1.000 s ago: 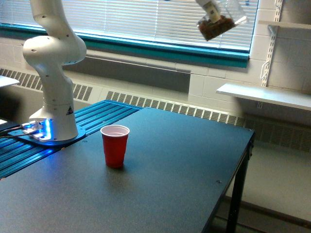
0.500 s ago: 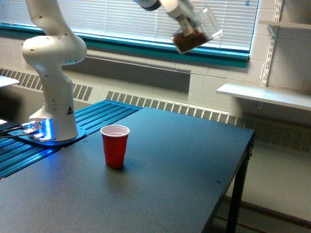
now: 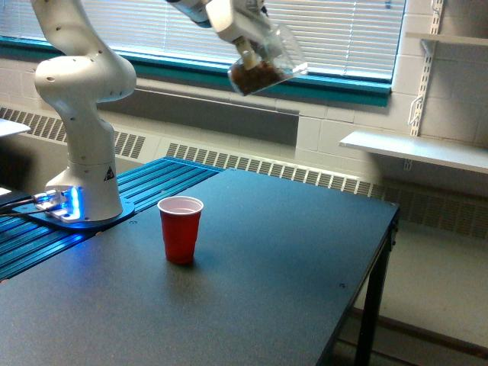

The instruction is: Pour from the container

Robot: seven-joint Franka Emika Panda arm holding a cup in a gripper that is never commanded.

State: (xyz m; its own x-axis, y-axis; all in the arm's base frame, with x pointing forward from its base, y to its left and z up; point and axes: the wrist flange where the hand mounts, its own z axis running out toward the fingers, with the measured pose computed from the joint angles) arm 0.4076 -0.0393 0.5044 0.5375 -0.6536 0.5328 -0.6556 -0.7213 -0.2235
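Fingers of the white gripper point(image 3: 245, 47), seen from the exterior view, clamp the small clear plastic container of brown chunks point(image 3: 263, 67), tilted high above the dark table point(image 3: 305, 252) and toward the view's right of the red plastic cup point(image 3: 181, 229), so pouring from here would likely miss.

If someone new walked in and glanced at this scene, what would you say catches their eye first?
Probably the red cup, standing upright and alone on the dark table, its white inside showing. Next, high above it and toward the exterior view's right, the gripper holds a clear container of brown bits, tilted, in front of the window blinds. The white robot base with its blue glow sits at the exterior view's left.
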